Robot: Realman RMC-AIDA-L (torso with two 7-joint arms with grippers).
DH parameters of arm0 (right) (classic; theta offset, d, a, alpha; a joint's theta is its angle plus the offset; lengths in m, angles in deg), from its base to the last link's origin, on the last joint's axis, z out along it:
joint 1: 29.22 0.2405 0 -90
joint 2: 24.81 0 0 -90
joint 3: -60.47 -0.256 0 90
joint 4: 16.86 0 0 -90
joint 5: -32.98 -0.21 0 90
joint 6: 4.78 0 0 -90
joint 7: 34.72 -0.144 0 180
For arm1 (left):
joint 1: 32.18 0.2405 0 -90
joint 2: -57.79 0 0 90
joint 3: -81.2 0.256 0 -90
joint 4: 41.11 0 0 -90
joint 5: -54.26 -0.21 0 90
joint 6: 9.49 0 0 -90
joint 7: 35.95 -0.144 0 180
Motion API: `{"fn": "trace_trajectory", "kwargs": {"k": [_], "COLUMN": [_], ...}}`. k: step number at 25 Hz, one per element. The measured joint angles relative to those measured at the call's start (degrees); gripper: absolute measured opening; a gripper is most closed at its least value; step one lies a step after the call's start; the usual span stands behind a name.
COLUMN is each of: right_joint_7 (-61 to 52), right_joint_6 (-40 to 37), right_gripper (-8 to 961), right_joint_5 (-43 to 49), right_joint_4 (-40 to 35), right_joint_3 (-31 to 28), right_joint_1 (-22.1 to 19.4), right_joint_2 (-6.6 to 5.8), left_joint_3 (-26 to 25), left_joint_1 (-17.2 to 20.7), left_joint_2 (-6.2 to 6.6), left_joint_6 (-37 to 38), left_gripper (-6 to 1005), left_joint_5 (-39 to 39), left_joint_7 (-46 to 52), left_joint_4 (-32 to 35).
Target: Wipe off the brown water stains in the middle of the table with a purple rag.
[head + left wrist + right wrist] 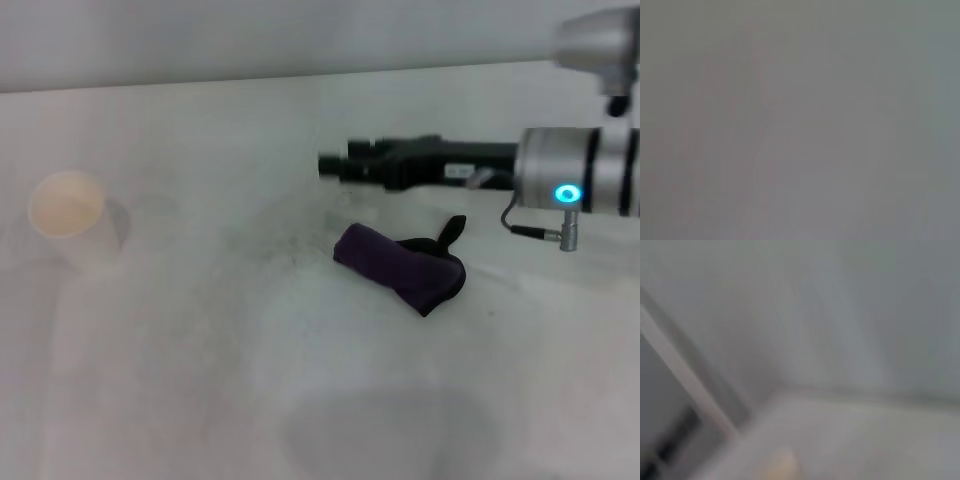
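At the far left of the wide, plain white matte table (180,400) stands a small pale paper-like cup (72,222) with a beige inside, upright and well apart from everything else; a blurred pale shape low in the right wrist view may be the same cup, though that cannot be told for sure. Moving toward the middle, the tabletop carries only faint grey smudges (275,235) — no clear light-brown patch can be made out there, so where the brown water stains lie cannot be told. Right of centre lies the small dark purple soft cloth rag (400,265), rolled into a lumpy bundle with black edging, its thin black loop tail (452,230) sticking up toward the far side. Just beyond the rag, raised above the table and apart from the cloth, the right arm's black gripper (335,166) reaches in level from the right, pointing left; its fingers are about half open, holding nothing. Behind it at the right edge comes the silver wrist section (575,170) with a glowing blue ring light. The left gripper appears in no view — the left wrist view is a featureless grey blur.
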Motion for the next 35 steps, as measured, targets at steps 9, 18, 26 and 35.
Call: {"fn": "trace_trajectory", "kwargs": {"k": [9, 18, 26, 35], "right_joint_7": [38.43, 70.46, 79.79, 81.56], "right_joint_6": [26.07, 23.9, 10.21, 9.94], "right_gripper": [685, 679, 677, 678], "right_joint_5": [-30.89, -31.54, -31.55, -31.58], "right_joint_4": [33.71, 50.52, 50.54, 49.47], "right_joint_3": [-22.22, -45.75, -51.4, -54.86], "right_joint_1": [0.51, -0.5, 0.14, 0.33], "right_joint_2": [0.04, 0.09, 0.08, 0.0], "left_joint_3": [0.01, -0.3, -0.27, 0.05], "left_joint_1": [-0.59, -1.33, -4.55, -6.64], "left_joint_2": [-0.17, -0.5, -0.76, -0.78], "left_joint_6": [-0.69, -6.22, -7.33, -8.01], "left_gripper": [877, 876, 876, 876], "left_joint_5": [-0.38, 0.15, -0.14, -1.27], "left_joint_7": [-0.12, -0.16, 0.29, 0.3], "left_joint_4": [-0.65, -0.79, -4.53, -5.21]}}
